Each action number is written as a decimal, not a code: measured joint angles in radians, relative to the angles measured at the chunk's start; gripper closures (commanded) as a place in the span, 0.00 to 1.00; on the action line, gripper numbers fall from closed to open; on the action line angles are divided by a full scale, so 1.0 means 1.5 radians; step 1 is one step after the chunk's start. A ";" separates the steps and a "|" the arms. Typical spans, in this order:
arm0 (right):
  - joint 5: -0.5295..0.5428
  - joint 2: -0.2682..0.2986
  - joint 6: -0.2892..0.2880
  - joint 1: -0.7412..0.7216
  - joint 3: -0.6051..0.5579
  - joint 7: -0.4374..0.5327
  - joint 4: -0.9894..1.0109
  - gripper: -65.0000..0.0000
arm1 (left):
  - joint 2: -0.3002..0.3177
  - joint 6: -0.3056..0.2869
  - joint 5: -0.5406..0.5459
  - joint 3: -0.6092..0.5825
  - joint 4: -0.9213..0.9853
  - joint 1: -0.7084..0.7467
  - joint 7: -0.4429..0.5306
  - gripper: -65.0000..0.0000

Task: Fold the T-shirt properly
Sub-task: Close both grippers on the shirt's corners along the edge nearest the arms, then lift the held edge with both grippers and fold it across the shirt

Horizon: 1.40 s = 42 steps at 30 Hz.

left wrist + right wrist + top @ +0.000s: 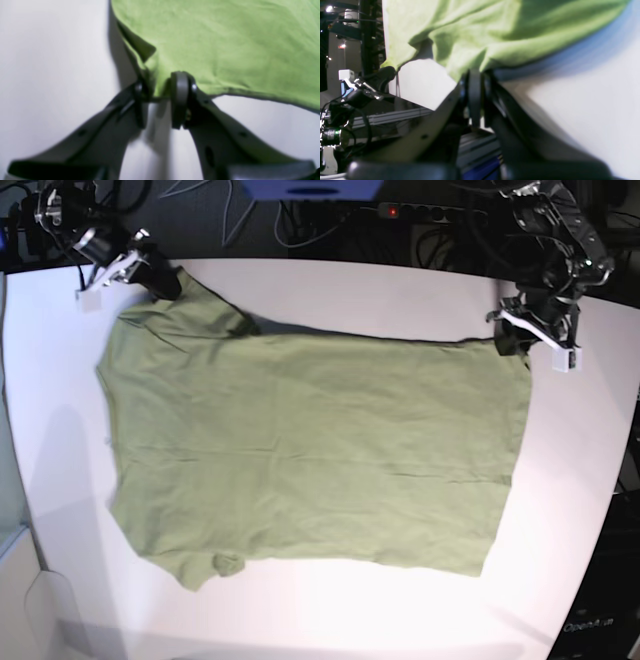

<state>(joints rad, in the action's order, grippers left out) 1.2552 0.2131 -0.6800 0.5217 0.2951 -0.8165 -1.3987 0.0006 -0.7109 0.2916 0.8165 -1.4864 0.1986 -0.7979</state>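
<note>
The T-shirt (pixel 310 450) is lying spread flat across the middle of the white bench (pixel 400 290), reaching toward its far edge. The left gripper (pixel 158 98) is still partly open around the shirt's corner nearest the bench's far right corner, fingers (pixel 179 100) drawn in on the hem with a slim gap between them. The right gripper (pixel 476 100) is clamping a bunched, lifted fold at the corner near the bench's far left corner.
</note>
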 measured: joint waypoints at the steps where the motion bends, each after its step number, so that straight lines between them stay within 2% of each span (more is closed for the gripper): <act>1: 0.000 0.000 0.000 0.000 0.000 0.000 0.000 1.00 | 0.001 0.000 -0.001 0.000 0.000 -0.001 -0.001 0.78; 3: 0.000 0.000 0.000 -0.001 0.000 0.001 0.000 1.00 | 0.001 0.000 -0.002 0.000 0.000 -0.001 0.000 0.79; 7: 0.000 0.000 0.000 0.000 0.000 0.000 0.000 1.00 | 0.000 0.005 -0.008 0.001 -0.005 -0.001 -0.002 0.99; 19: 0.000 0.000 0.000 0.000 0.000 0.000 -0.004 1.00 | 0.000 0.005 -0.009 0.002 -0.005 0.001 -0.002 0.96; 28: -0.005 0.008 0.006 0.001 -0.001 -0.004 -0.098 1.00 | -0.006 0.008 -0.039 0.001 -0.060 0.010 -0.036 0.96; 32: -0.009 0.025 0.060 -0.006 -0.001 -0.011 -0.097 1.00 | -0.013 0.010 -0.060 0.000 -0.098 0.010 -0.040 0.97; 36: -0.010 0.045 0.093 -0.035 -0.004 -0.002 -0.099 1.00 | -0.014 0.010 -0.134 -0.002 -0.125 -0.001 -0.041 0.97; 39: -0.012 0.046 0.141 -0.042 -0.004 -0.006 -0.097 1.00 | -0.018 0.010 -0.184 -0.001 -0.126 -0.022 -0.036 0.97; 42: -0.011 0.044 0.157 -0.055 -0.006 -0.008 -0.097 1.00 | -0.025 0.004 -0.240 -0.001 -0.125 -0.032 -0.040 0.97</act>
<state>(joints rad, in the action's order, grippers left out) 1.2385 0.2794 -0.4450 0.4385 0.2859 -0.8284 -1.5440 -0.0364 -0.7044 -0.0681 0.8146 -1.6745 0.1505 -0.8574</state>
